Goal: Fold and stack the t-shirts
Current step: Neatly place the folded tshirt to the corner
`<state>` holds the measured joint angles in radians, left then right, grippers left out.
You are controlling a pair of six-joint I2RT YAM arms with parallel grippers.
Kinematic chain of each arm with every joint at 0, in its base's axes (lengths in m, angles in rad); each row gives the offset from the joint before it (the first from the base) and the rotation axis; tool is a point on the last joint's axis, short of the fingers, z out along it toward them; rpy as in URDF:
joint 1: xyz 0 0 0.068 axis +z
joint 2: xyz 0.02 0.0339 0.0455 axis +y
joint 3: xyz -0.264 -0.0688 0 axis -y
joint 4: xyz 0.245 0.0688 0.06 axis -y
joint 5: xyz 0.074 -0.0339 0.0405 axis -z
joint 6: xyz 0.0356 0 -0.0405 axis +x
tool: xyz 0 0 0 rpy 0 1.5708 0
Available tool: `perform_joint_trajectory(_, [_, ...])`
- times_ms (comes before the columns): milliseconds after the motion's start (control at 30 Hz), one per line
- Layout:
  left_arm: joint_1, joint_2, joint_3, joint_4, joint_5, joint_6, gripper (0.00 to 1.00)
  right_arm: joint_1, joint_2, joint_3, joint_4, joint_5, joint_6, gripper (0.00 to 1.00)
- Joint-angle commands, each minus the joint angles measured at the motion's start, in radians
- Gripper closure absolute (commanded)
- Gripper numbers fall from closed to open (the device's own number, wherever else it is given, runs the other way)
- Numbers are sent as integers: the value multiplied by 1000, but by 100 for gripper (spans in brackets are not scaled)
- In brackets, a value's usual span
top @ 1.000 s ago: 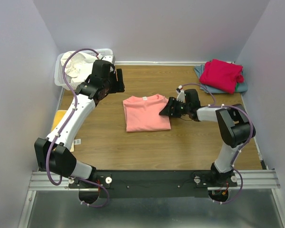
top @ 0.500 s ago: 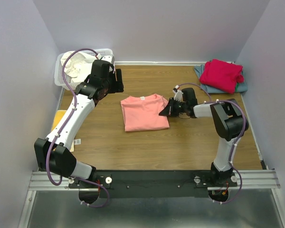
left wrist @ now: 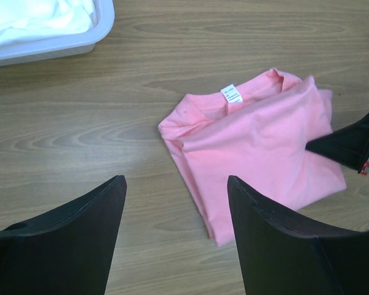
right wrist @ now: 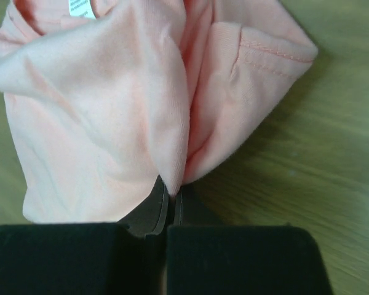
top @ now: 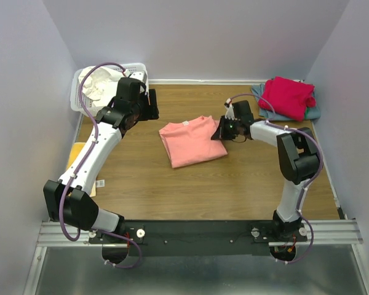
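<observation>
A folded salmon-pink t-shirt [top: 189, 141] lies mid-table, turned askew, its neck label [left wrist: 232, 96] facing the back. My right gripper [top: 224, 130] is shut on the shirt's right edge [right wrist: 172, 166], a pinch of cloth caught between the black fingers [right wrist: 149, 215]. A crimson-red t-shirt [top: 286, 96] sits folded on a grey-blue one [top: 315, 112] at the back right corner. White cloth [top: 101, 86] fills the basket at the back left. My left gripper [left wrist: 175, 230] hovers open above the table, just left of the pink shirt [left wrist: 258, 144], holding nothing.
The white lattice basket [top: 75, 98] stands in the back left corner, its rim [left wrist: 61, 49] showing in the left wrist view. A yellow item [top: 78, 153] lies by the left wall. Walls close in on three sides of the wooden table [top: 234, 184].
My right gripper closed on the pink shirt's right edge and pulled it toward the back right, rotating the shirt. The left arm barely moved.
</observation>
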<state>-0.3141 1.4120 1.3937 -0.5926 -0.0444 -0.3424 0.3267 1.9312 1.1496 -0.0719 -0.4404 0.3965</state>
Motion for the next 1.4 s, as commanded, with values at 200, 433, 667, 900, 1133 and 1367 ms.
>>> perform_joint_trajectory(200, [9,-5,-4,7,23,22,24,-87,110,486,-344,362,-169,99])
perform_joint_trajectory(433, [10,-7,-15,20,40,25,24,-186,334,845,-442,426,-237,99])
perform_joint_trajectory(667, [9,11,-12,37,98,17,24,-255,526,1172,-532,480,-269,99])
perform_joint_trajectory(900, [9,47,5,40,115,25,24,-322,575,1352,-534,522,-283,99])
perform_joint_trajectory(1133, [9,82,28,34,114,31,24,-402,529,1371,-513,561,-274,99])
perform_joint_trajectory(1367, [9,107,41,31,109,31,24,-472,463,1285,-480,734,-249,99])
